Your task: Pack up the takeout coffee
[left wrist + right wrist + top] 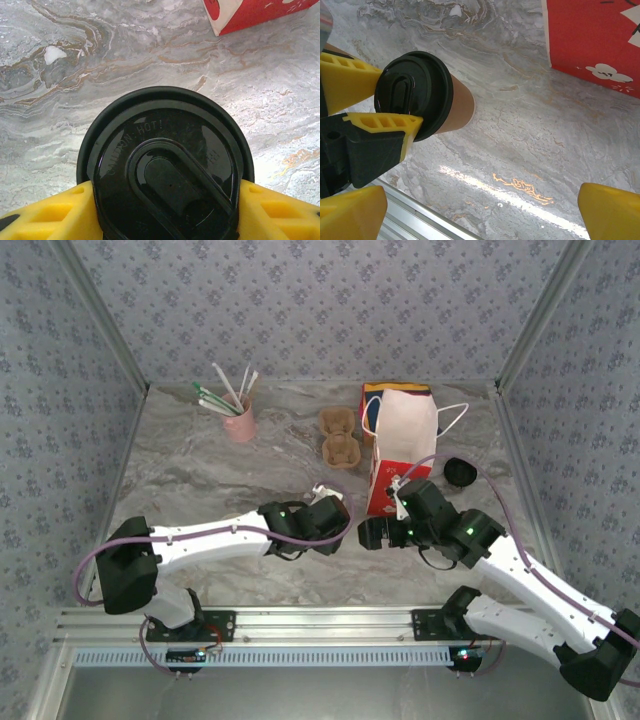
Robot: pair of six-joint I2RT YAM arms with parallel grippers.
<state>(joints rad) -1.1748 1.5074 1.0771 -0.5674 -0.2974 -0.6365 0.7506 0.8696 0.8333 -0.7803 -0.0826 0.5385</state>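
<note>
Now the left gripper [400, 97] is closed partway around the takeout coffee [454, 107]. Its yellow fingers [47, 215] press on either side at the black lid [165, 165], which reads "CAUTION: HOT!". The coffee is near the middle of the marbled surface [200, 480], close to the near corner of the red-and-white paper bag [400, 435]. Whether its base touches the surface I cannot tell. The right gripper [480, 212] hangs just beside it, jaws spread wide with nothing between them. Farther back stand a pulp cup carrier [338, 435] and a pink cup of straws [239, 423].
</note>
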